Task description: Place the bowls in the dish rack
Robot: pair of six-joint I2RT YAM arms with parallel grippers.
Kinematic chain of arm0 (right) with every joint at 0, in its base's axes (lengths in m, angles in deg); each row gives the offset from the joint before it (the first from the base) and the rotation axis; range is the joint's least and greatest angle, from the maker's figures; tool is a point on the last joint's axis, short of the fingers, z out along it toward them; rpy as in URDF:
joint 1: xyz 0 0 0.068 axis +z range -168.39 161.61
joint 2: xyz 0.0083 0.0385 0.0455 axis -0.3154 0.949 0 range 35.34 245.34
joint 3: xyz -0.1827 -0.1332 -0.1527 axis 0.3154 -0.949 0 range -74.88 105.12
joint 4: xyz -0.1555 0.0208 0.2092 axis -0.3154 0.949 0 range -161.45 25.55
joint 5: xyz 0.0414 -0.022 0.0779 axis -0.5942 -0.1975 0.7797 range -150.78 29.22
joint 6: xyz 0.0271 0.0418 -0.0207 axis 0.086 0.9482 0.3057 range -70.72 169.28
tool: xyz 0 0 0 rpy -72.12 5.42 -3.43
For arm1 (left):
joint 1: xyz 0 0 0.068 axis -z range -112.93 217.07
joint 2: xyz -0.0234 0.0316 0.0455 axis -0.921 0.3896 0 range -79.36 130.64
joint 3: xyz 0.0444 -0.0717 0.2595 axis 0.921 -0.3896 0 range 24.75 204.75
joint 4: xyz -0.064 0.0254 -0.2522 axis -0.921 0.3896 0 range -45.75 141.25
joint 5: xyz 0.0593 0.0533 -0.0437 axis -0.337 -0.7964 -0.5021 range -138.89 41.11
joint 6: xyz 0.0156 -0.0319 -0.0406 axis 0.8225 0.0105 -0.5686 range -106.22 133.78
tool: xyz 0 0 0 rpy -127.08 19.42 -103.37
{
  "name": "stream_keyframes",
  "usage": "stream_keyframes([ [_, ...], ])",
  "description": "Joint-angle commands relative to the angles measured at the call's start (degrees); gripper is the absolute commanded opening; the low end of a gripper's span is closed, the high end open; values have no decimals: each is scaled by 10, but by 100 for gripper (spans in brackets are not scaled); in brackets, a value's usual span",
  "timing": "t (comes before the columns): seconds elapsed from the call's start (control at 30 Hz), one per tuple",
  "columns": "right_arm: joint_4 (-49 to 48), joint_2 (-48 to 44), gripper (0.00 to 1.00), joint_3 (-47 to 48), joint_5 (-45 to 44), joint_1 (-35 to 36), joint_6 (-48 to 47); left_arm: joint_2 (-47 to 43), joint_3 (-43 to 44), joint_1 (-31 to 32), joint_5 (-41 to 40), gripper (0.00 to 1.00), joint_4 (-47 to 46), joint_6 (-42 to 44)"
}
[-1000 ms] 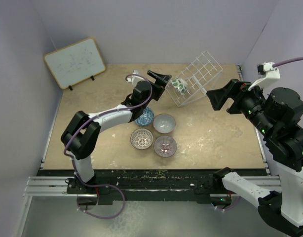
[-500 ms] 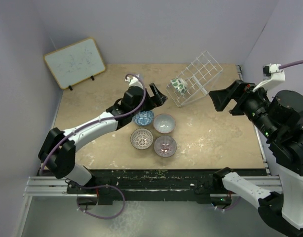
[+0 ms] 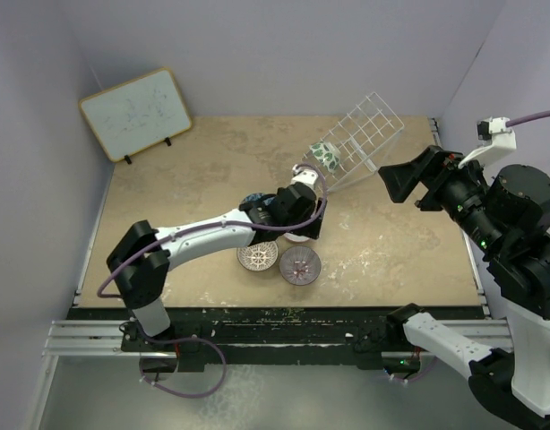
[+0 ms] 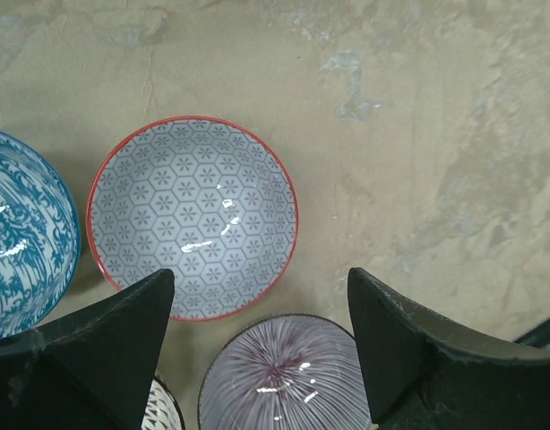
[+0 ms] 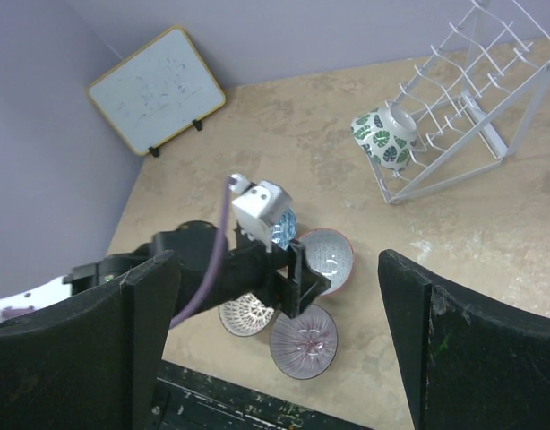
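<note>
1. left gripper (image 4: 257,296) jaws wide open, nothing held; they hang over the bowl cluster.
2. right gripper (image 5: 275,264) jaws also wide open and empty, raised at the right, just near of the rack (image 3: 373,121).
3. grey bowl (image 4: 193,218) lies straight under and just ahead of the left jaws. its near rim sits between the two fingertips, not touching either.
4. blue bowl (image 4: 20,233) is just left of grey. purple bowl (image 4: 279,376) is just near of it, lattice bowl (image 3: 257,256) left of purple. all four sit on the table (image 3: 167,206), mouths up.
5. bowls are round, so no long axis; any rim spot gives the same grip.
6. green bowl (image 5: 385,136) is already in the rack at its left near end, tipped on its side, foot toward the wires.
7. left arm is far nearer the grey bowl; the right is well apart from it.
8. rack is far-right of the cluster, slanted, with open slots to the right of green.
9. judgement: next is to drop onto grey's rim and pinch; purple crowds the near side.
</note>
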Motion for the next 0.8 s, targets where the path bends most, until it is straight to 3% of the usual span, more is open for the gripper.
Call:
stream_keyframes([
  [0.0, -8, 2, 93, 13, -4, -3, 6, 63, 80, 26, -56, 81, 52, 66],
  [0.17, -10, 4, 93, 11, -1, -3, 3, 129, 121, 42, -83, 76, 53, 83],
  [0.4, -11, 8, 93, 15, -2, -2, -2, 187, 153, 44, -111, 63, 38, 113],
  [0.47, -12, 7, 93, 15, -3, -3, -2, 203, 163, 44, -122, 54, 38, 119],
  [0.77, -15, 9, 93, 12, -8, -2, -3, 241, 176, 44, -146, 46, 36, 136],
])
